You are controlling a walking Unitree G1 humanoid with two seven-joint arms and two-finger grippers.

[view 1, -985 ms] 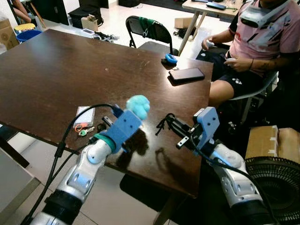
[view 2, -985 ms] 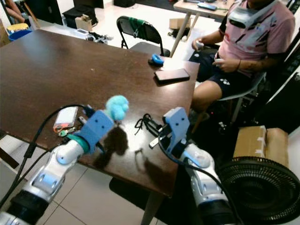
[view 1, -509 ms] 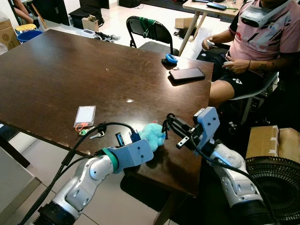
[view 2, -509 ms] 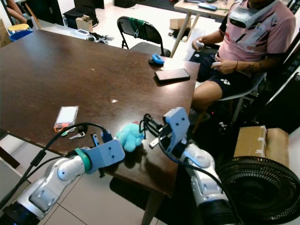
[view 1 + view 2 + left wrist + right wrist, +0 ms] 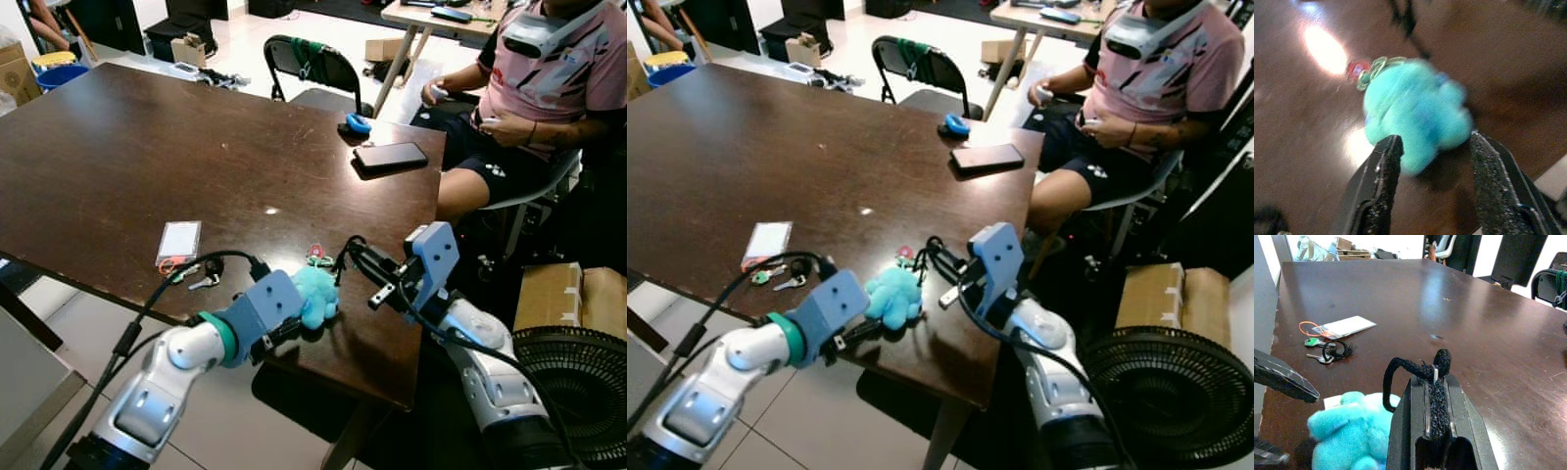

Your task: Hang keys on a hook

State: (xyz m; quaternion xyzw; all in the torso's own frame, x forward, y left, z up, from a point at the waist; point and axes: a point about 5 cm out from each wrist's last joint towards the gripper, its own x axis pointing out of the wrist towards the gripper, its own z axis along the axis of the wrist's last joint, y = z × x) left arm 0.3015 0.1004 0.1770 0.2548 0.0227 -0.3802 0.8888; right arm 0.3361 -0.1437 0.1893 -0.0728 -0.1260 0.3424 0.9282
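Fingers: left gripper [image 5: 1432, 161] parted just short of one plush toy [image 5: 1415, 117]; right gripper [image 5: 1436, 377] closed pinching one black cord [image 5: 1400, 369].

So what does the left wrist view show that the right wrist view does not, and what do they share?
Left wrist view alone: the left end effector open just short of the turquoise plush toy, with a red and green key ring attached. Right wrist view alone: the right end effector shut on a black cord loop, plus a white card and keys. Both: the toy and the brown table.
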